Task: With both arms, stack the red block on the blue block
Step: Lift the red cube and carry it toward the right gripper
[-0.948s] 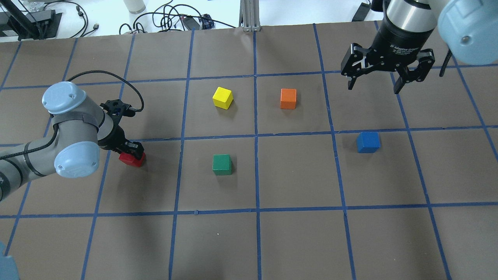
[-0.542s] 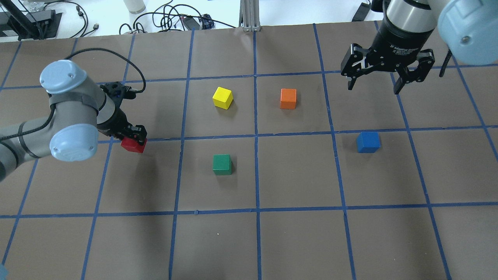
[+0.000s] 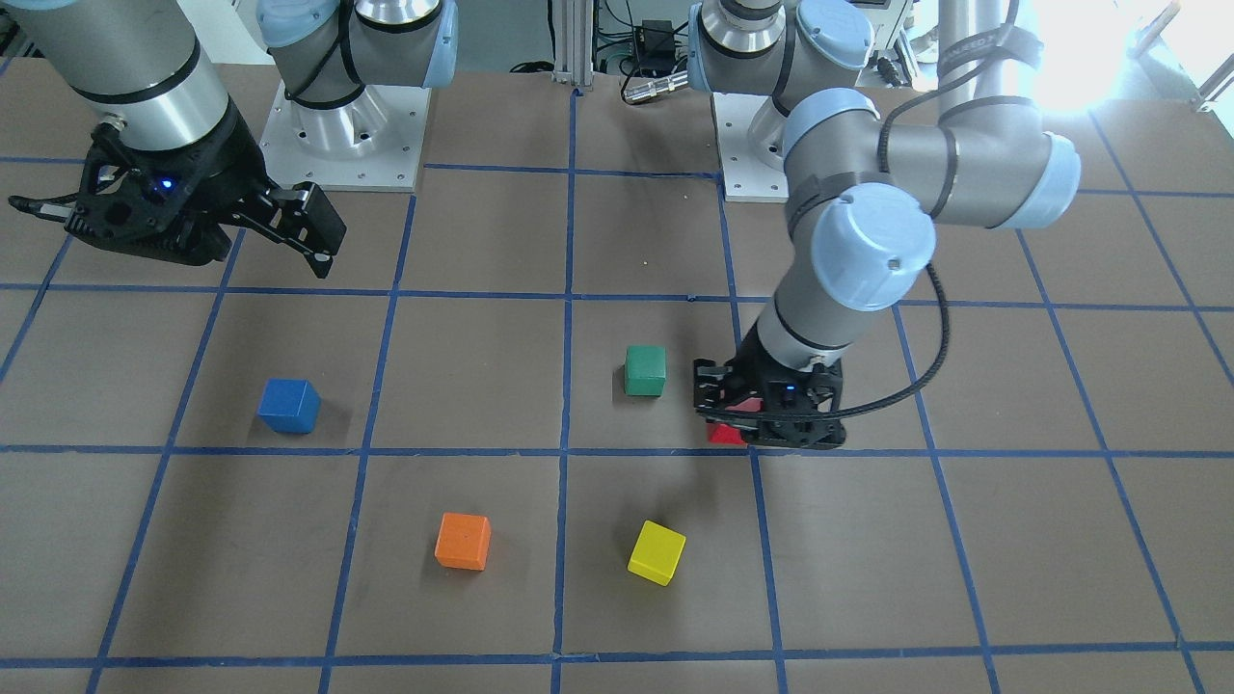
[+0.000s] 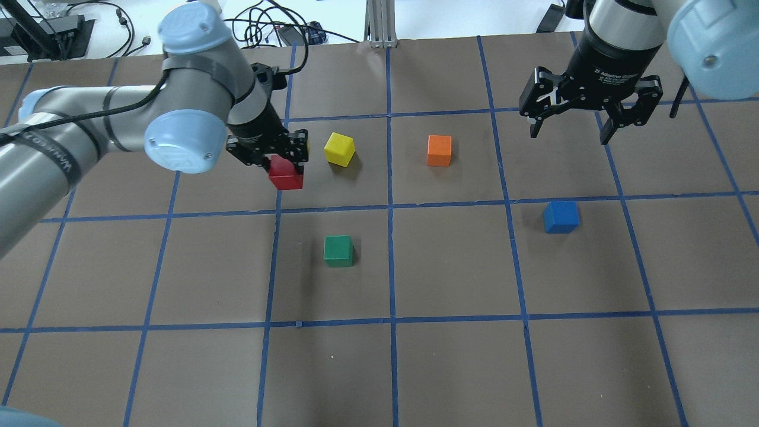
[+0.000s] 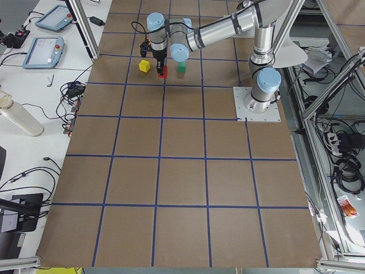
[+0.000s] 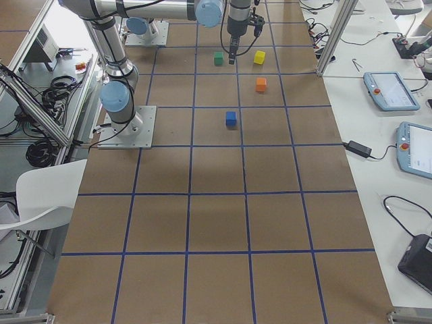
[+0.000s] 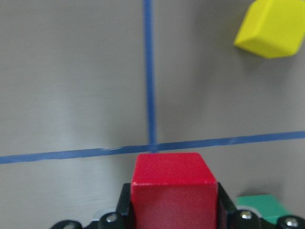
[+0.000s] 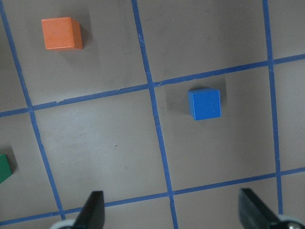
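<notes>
My left gripper (image 4: 283, 161) is shut on the red block (image 4: 286, 174) and holds it lifted above the table, just left of the yellow cube. In the left wrist view the red block (image 7: 173, 187) fills the space between the jaws. It also shows in the front view (image 3: 725, 432) under the left gripper (image 3: 762, 424). The blue block (image 4: 560, 216) lies on the table at the right, but at the left in the front view (image 3: 287, 405), and also shows in the right wrist view (image 8: 205, 104). My right gripper (image 4: 570, 129) is open and empty, high above and behind the blue block.
A yellow cube (image 4: 340, 148), an orange cube (image 4: 439, 150) and a green cube (image 4: 338, 250) lie in the middle squares of the brown, blue-taped table (image 4: 450, 356). Cables and gear lie past the far edge.
My left arm has lifted the red block and carried it right and toward the far side, from the left squares to beside the yellow cube. The right gripper has stayed in place.
</notes>
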Robot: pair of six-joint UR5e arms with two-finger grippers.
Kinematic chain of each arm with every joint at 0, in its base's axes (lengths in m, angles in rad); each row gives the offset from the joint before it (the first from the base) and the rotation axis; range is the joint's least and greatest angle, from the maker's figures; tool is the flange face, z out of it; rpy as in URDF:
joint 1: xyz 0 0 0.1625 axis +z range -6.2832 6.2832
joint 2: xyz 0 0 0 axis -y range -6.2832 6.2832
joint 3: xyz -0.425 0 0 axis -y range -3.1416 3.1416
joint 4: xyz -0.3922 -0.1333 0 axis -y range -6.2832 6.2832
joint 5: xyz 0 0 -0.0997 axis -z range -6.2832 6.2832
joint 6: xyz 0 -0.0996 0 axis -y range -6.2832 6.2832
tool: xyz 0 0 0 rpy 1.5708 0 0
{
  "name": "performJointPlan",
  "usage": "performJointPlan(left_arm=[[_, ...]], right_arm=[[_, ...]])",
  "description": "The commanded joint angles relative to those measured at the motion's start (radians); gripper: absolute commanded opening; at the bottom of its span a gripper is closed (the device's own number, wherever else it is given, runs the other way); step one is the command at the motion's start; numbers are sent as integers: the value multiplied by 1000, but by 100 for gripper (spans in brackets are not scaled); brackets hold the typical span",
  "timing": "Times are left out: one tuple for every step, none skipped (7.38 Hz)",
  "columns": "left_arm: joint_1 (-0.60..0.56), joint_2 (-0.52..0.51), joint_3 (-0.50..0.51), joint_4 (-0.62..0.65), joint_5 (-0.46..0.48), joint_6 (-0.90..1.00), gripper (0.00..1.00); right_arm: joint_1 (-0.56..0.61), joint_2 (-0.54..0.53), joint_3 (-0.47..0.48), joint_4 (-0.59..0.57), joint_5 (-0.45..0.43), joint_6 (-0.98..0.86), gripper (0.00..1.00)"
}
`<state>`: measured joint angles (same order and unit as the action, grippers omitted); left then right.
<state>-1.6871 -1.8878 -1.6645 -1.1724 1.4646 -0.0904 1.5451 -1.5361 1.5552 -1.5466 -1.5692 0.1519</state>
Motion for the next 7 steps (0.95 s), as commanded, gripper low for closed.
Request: performJointPlan(left_arm=[[-196,-98,93,14,-50,-209,1],[-265,-156,118,40,-52,-265,4],[-314,-209,123,65,-43,-282,5],[-335,-247,123,92,-38,-298,7],[-351,-266,120,97,-23,-298,28],[-359,-274,117,96,21,-302,48],[-359,-278,111,96,29,-301,81]], right_arm=[[0,-1,2,2,0,0,100],[0,-1,0,0,0,0,100],[0,-1,2,2,0,0,100],[0,-1,2,2,-2,0,100],[0,-1,2,2,-2,0,100],[0,-1,2,2,-2,-2,100],[0,-1,2,2,-2,-2,100]])
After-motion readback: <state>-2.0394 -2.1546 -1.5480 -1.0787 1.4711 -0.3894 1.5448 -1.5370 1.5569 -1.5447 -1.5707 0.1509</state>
